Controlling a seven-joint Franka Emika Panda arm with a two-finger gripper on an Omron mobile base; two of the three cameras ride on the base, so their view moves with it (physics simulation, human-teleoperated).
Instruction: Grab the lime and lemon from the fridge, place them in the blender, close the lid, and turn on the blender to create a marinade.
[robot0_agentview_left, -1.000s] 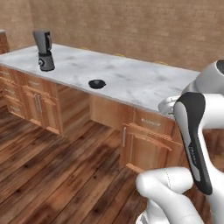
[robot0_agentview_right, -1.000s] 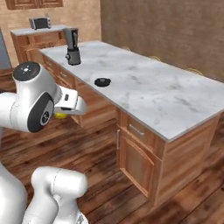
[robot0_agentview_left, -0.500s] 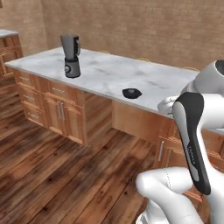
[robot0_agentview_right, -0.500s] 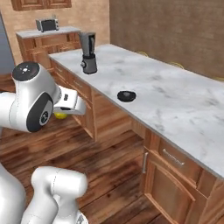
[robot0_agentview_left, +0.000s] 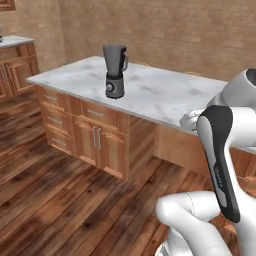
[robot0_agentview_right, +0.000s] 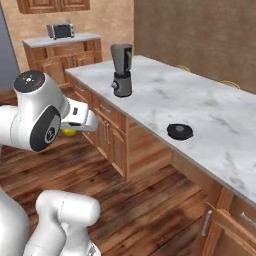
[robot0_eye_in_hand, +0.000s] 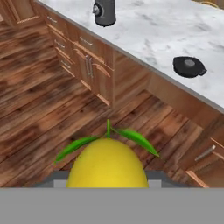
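One lemon carried in the gripper, blender waiting on the worktop.

Held low over the wooden floor, the gripper (robot0_agentview_right: 70, 131) is clamped on the lemon (robot0_eye_in_hand: 108, 162), whose green leaves fan out at its top. On the marble worktop (robot0_agentview_right: 210, 107) the blender (robot0_agentview_right: 121, 69) stands upright near the left end, jug mouth uncovered. Its black lid (robot0_agentview_right: 179, 131) lies flat on the same worktop, well apart to the blender's right, near the front edge. Wooden cupboards (robot0_agentview_left: 92, 134) sit under the worktop.
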